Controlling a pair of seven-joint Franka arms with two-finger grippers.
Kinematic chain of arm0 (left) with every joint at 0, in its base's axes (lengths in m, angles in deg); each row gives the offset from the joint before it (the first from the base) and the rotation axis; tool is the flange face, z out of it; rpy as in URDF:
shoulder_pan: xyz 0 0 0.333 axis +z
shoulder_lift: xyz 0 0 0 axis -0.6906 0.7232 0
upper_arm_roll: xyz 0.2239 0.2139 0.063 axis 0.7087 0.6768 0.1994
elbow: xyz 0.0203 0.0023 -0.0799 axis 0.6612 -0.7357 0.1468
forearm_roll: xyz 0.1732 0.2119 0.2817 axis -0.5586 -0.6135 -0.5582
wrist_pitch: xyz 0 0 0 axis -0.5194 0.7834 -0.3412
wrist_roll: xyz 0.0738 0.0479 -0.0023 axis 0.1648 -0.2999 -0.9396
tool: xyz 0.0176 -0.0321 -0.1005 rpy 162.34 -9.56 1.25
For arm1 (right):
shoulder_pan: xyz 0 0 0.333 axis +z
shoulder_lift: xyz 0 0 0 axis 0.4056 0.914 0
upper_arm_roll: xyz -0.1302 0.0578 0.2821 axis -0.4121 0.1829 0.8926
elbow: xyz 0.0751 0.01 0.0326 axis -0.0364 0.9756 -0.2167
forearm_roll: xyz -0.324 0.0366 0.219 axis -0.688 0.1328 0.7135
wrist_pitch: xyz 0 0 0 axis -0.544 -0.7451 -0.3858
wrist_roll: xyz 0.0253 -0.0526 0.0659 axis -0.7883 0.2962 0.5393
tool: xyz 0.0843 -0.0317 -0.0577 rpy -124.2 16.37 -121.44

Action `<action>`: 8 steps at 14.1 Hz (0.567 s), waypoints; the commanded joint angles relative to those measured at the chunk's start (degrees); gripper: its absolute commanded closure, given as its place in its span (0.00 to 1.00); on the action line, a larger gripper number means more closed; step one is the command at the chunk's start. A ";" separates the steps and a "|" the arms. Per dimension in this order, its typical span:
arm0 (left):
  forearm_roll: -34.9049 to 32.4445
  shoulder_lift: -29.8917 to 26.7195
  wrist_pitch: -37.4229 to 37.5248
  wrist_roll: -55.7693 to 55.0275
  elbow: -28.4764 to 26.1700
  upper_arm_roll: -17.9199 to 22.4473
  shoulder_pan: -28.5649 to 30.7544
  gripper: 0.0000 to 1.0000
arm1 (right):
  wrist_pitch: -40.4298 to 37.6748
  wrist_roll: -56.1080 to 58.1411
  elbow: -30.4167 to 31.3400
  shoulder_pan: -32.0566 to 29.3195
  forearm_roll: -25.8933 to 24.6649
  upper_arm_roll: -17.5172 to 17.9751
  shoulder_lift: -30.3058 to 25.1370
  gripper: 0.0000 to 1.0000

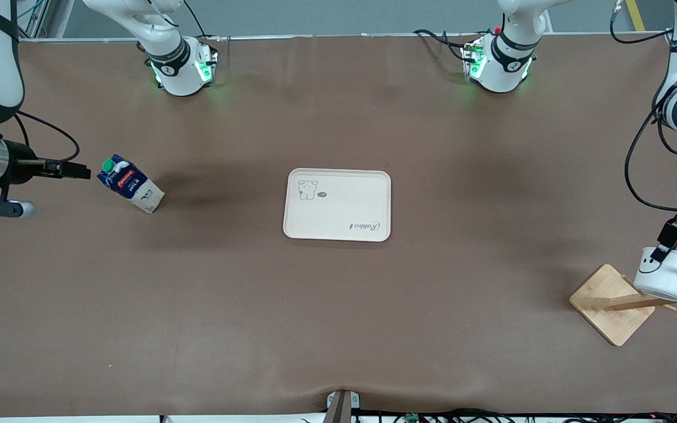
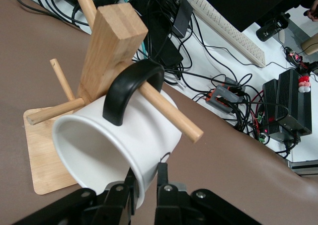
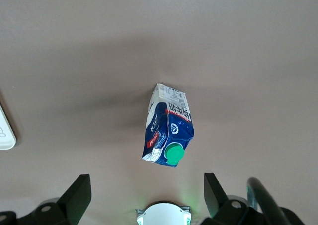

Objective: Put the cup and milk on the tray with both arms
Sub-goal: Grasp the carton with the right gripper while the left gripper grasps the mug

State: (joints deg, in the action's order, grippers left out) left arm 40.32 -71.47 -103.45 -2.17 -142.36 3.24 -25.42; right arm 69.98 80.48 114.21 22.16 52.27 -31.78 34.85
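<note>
The cup (image 1: pixel 665 274) hangs tilted on a peg of the wooden rack (image 1: pixel 612 304) at the left arm's end of the tabletop (image 1: pixel 338 329), mouth toward the left end effector (image 2: pixel 145 181), whose fingers straddle its rim. The milk (image 1: pixel 130 183) stands upright near the right arm's end, under the right end effector (image 3: pixel 147 192), fingers apart. The tray (image 1: pixel 338 205) lies between.

Two white jointed robot arms with black bands, their rounded bases glowing green. Black cables loop along each arm. The left tool (image 1: pixel 670 238) and right tool (image 1: pixel 74 170) are black, with two flat fingers each.
</note>
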 commanded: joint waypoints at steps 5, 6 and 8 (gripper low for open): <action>1.41 0.44 -0.88 1.81 0.63 -0.07 0.11 1.00 | -0.57 -20.55 6.36 -1.05 0.12 0.68 1.00 0.00; 1.41 0.27 -0.88 1.55 0.63 -0.68 0.11 1.00 | -0.75 -22.87 7.67 -0.78 0.12 0.85 0.74 0.00; 1.49 -0.17 -0.88 1.19 0.72 -1.30 0.20 1.00 | 1.52 -22.98 12.76 -0.43 0.12 0.94 -1.53 0.00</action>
State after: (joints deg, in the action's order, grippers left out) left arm 40.66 -71.55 -103.35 -1.67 -141.71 2.71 -25.68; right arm 69.55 60.00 121.89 21.83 52.28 -31.38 36.59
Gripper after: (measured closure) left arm 0.930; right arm 0.000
